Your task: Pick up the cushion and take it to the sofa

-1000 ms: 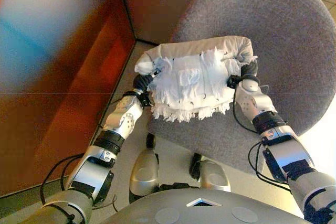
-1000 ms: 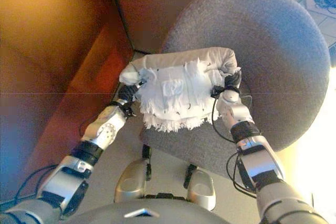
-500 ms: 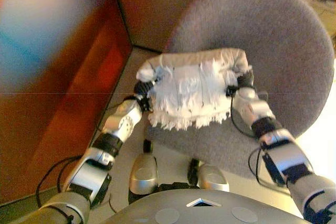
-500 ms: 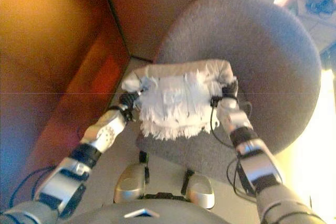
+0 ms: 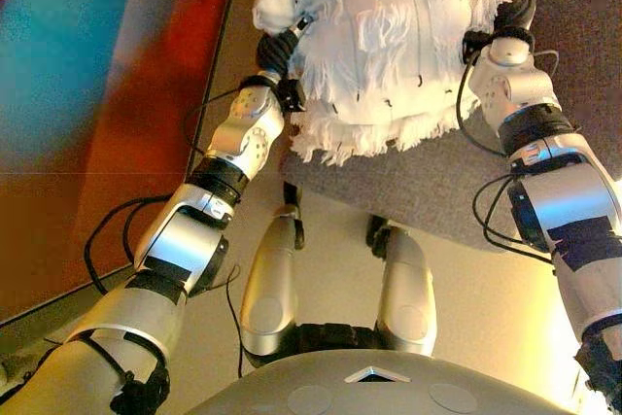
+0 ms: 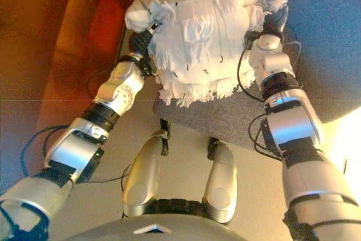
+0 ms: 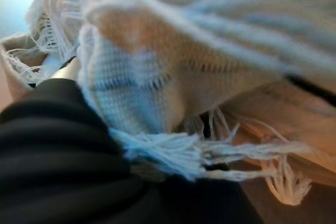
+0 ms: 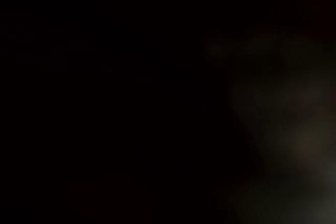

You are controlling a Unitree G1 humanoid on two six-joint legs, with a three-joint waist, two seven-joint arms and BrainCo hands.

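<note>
1. the cushion (image 5: 389, 36) is off-white with fringed strips hanging off its front face and lower edge. it is held between the two hands, one at each end.
2. it sits over the grey seat (image 5: 457, 182) of a round upholstered sofa chair. its lower fringe ends short of the seat's near edge, and i cannot tell whether the cushion's weight rests on the seat or is carried clear of it.
3. the left hand (image 5: 277, 51) is pressed against the cushion's left end. only its dark ribbed cover and a silver fingertip show in the head views. its fingers are otherwise buried in the fabric, so i cannot tell whether they are clenched on the cloth or lying straight.
4. the left wrist view is filled by woven cushion cloth (image 7: 173, 72) and loose fringe right up against the dark cover, with no fingers in sight.
5. the right hand (image 6: 271, 26) is at the cushion's right end, its dark cover tucked under the overhanging corner. its fingers are hidden behind the cushion, and i cannot tell their state either.
6. the right wrist view is almost wholly black and shows nothing that can be made out.
7. to the robot's left stands a reddish-brown wooden panel (image 5: 117, 143), meeting the pale floor (image 5: 466, 298) along a dark edge. the cushion's left end is near this panel but apart from it.
8. there are no containers in view, and nothing lies on the seat besides the cushion.
</note>
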